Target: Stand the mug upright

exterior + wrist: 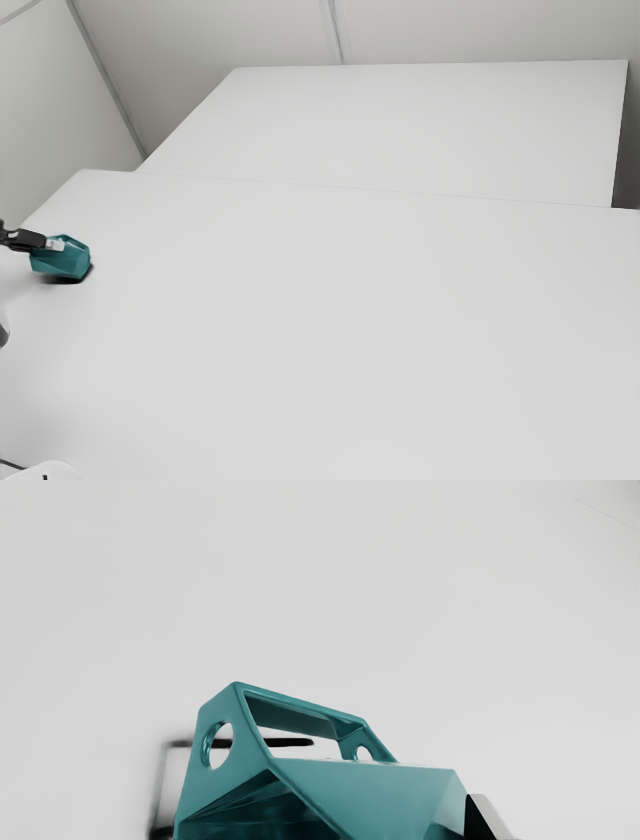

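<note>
My claw (pixel 55 244): at nine o'clock in the exterior view, by the mug's upper edge; apart, together or clamped, I cannot tell;
Mug (pixel 66 263): also at nine o'clock; teal, angular, with round holes; tilted;
Shadow (pixel 68 281): dark, under the mug;
Table (pixel 350 320): white, spanning nine to three o'clock.

The black pincer (pixel 56 244) reaches in from the exterior view's left.

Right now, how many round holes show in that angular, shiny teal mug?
2: one hole in the mug's panel beside its dark opening, another hole in the opposite panel. More may be hidden.
</note>
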Robot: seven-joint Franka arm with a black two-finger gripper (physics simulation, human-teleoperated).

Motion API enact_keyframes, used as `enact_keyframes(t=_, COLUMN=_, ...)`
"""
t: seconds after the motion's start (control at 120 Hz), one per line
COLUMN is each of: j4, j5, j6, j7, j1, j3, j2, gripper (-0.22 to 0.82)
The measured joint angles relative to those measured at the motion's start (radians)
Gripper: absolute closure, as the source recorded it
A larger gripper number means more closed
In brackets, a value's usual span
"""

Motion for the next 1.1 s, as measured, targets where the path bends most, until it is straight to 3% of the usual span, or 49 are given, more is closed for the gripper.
enact_keyframes(t=0.333, j4=0.005, j5=-0.020, j6=-0.007, j7=-0.001, j1=-0.004, j3=-0.015, j2=-0.009, gripper=0.73)
enact_keyframes(t=0.633, j4=0.003, j5=-0.006, j6=-0.019, j7=-0.019, j1=-0.076, j3=-0.032, j2=-0.089, gripper=0.75)
enact_keyframes(t=0.725, j4=-0.021, j5=0.106, j6=-0.015, j7=-0.044, j1=-0.129, j3=-0.122, j2=-0.172, gripper=0.76)
enact_keyframes(t=0.792, j4=-0.112, j5=0.240, j6=0.006, j7=-0.069, j1=-0.187, j3=-0.208, j2=-0.276, gripper=0.75)
enact_keyframes(t=0.983, j4=-0.472, j5=0.636, j6=0.135, j7=-0.174, j1=-0.344, j3=-0.368, j2=-0.550, gripper=0.75)
enact_keyframes(t=1.1, j4=-0.735, j5=0.800, j6=0.269, j7=-0.250, j1=-0.402, j3=-0.406, j2=-0.704, gripper=0.75)
